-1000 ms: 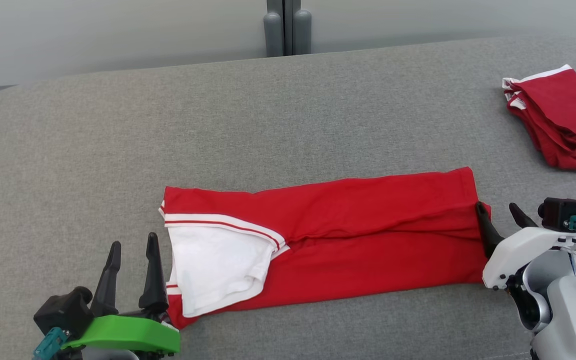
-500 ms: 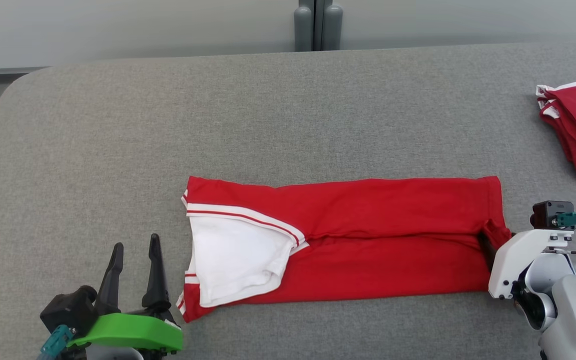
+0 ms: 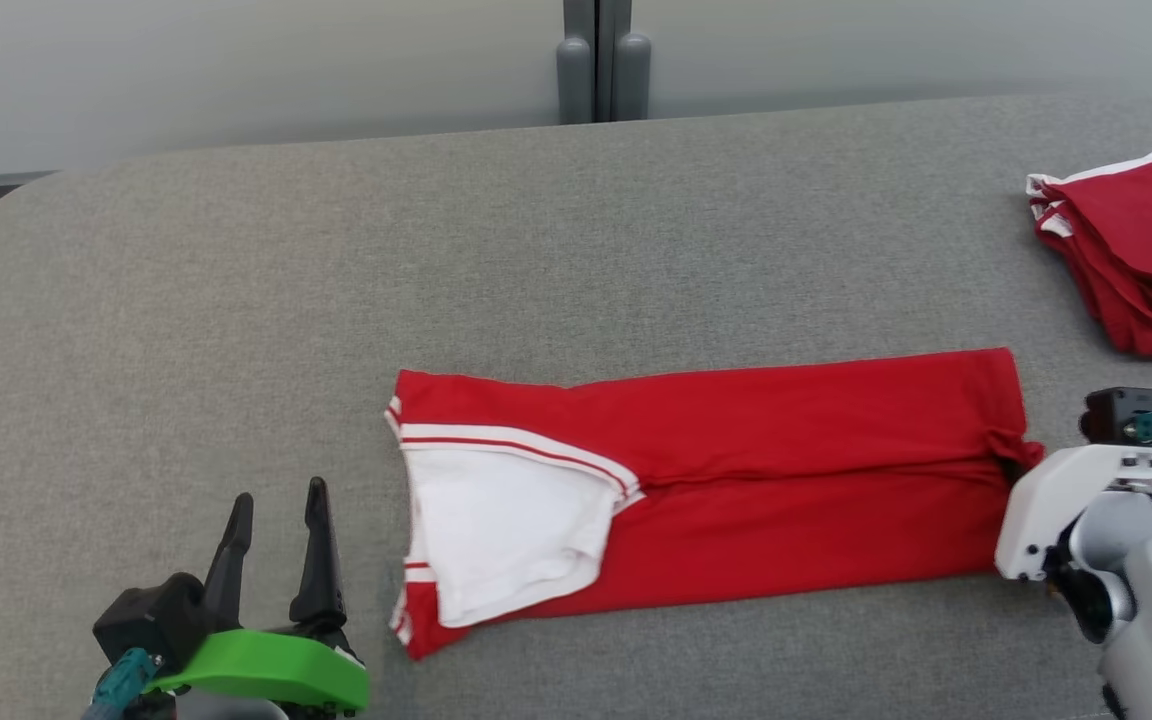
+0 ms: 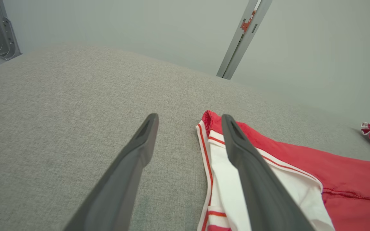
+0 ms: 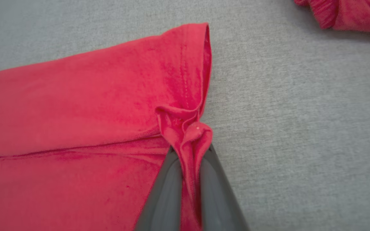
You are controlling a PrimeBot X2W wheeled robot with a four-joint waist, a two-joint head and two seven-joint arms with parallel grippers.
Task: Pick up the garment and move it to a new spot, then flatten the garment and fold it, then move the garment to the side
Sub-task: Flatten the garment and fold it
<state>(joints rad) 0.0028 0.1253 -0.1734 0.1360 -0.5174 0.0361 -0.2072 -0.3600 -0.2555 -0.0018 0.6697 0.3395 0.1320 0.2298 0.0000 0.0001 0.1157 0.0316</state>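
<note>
Garment (image 3: 736, 470): long red strip, white panel at its left end, lying flat on the grey bench (image 3: 336, 300), near the middle.
Right claw (image 5: 189, 150): closed on a pinch of hem at the strip's right end — a hold fit, I judge, for carrying that end over in a fold.
Left claw (image 3: 279, 492): open, just beside the white end — idle, held above the bench.
Pile (image 3: 1136, 260): folded red clothes, far right, well apart.
</note>
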